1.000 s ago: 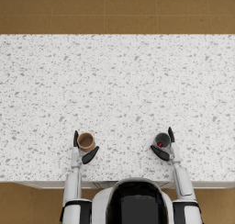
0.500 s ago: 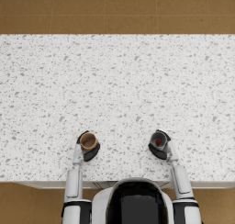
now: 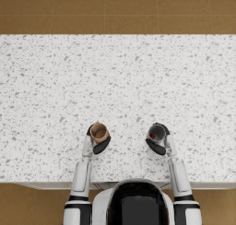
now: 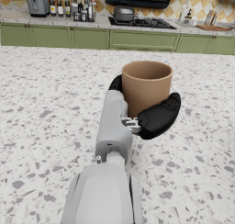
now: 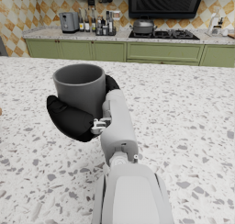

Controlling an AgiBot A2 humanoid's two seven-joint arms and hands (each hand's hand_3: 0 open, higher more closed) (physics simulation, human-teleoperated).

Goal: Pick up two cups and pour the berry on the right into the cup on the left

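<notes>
A second before, both of our hands stood open beside the cups, fingers spread; half a second on they were closing in; at this moment each was wrapped round its cup. Our left hand (image 3: 95,141) gripped the brown cup (image 3: 99,132), fingers curled round its wall, and our right hand (image 3: 159,142) gripped the grey cup (image 3: 156,133) the same way. The two cups also sat a little nearer one another than they had a second earlier — a sign, we judged, that the arms had begun drawing them inward.

That meant the grasping step looked done and the lift was next. Whether the cups had left the speckled counter (image 3: 120,81) we could not tell from the wrist views; both stood upright, well apart.

We counted two cups, one per hand. In the head view we made out one small red berry (image 3: 152,136) inside the grey cup, low against its wall; the brown cup showed only its bare inside, with no berry that we could see. From the right wrist view the grey cup's rim hid its contents.

For the pour, we judged the grey cup would have to travel over the brown one and tip — the brown cup held level to receive it.
</notes>
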